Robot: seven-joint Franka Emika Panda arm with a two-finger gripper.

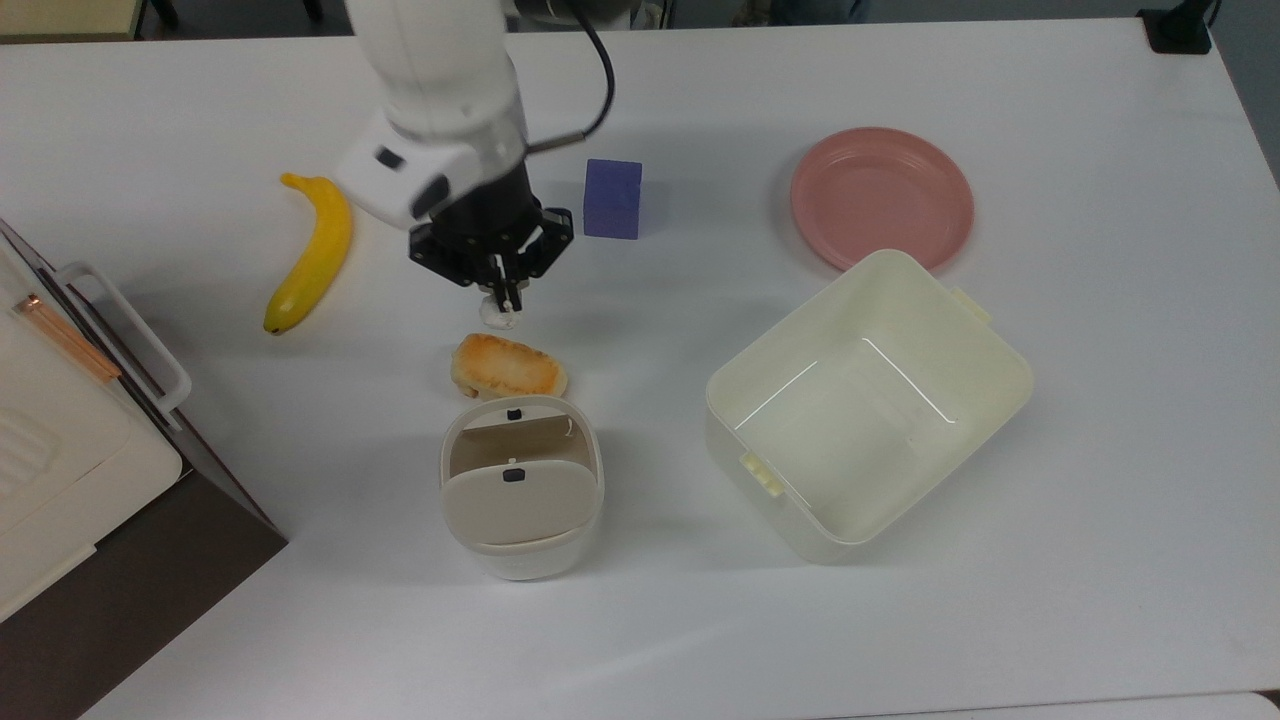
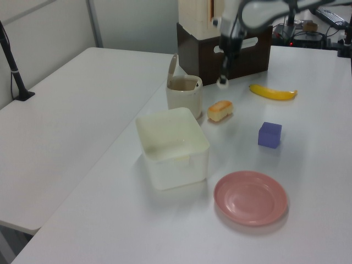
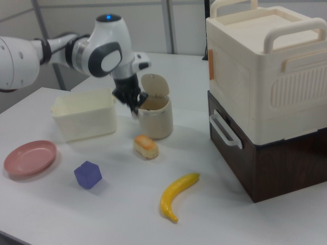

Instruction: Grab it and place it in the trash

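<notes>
The small crumpled white paper ball [image 1: 497,316] hangs in the air, pinched at the tips of my gripper [image 1: 504,298], which is shut on it. In the left view the paper ball [image 2: 221,83] sits well above the table, up and to the right of the trash [image 2: 183,93]. The trash [image 1: 520,485] is a rounded beige bin with its swing flap tilted, so the inside shows. In the top view it stands below the golden bread roll [image 1: 508,367], and the ball hovers just above that roll. In the right view my gripper [image 3: 134,109] hangs beside the trash [image 3: 155,116].
A banana [image 1: 310,252] lies at the top view's left and a purple cube [image 1: 612,198] right of the gripper. A pink plate [image 1: 881,196] and a large cream square tub [image 1: 868,404] sit at the right. A cream and brown box stack [image 1: 70,440] fills the left edge.
</notes>
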